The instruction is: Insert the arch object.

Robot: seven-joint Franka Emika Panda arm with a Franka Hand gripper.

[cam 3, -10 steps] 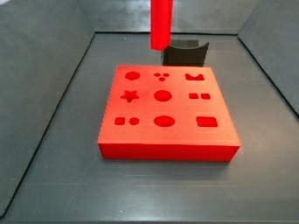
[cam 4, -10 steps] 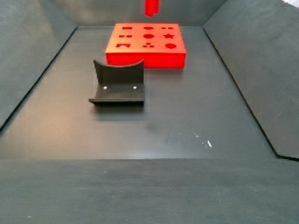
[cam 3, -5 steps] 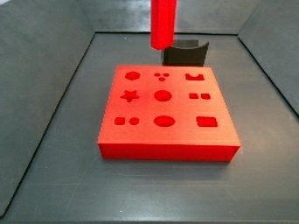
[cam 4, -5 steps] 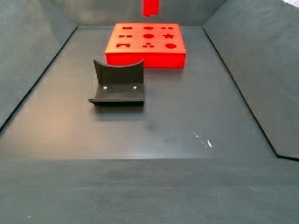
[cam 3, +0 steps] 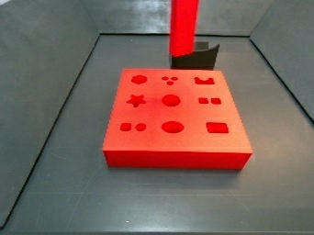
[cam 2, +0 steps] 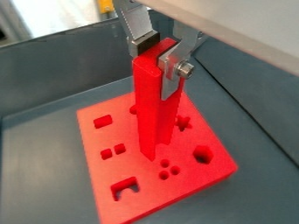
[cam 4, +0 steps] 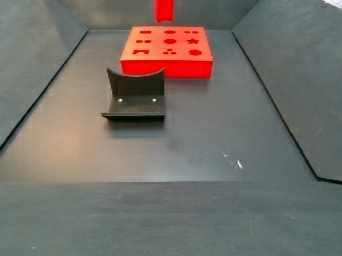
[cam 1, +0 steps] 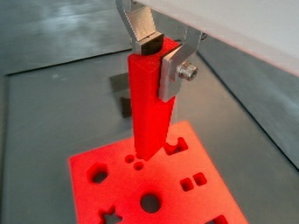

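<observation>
The arch object, a long bright-red bar, hangs upright in both wrist views. My gripper is shut on its upper end, with one silver finger on each side. The bar's lower end hovers above the flat red board, near the small round holes. In both side views only the bar shows, coming down from the top edge above the board's far end. The gripper itself is out of frame there.
The red board with shaped holes lies on the dark floor of a walled bin. The dark fixture with a curved notch stands beside the board, behind it in a side view.
The bar, still held, has shifted sideways over the board's far end: to the right in one side view, slightly left in the other. Board and fixture have not moved.
</observation>
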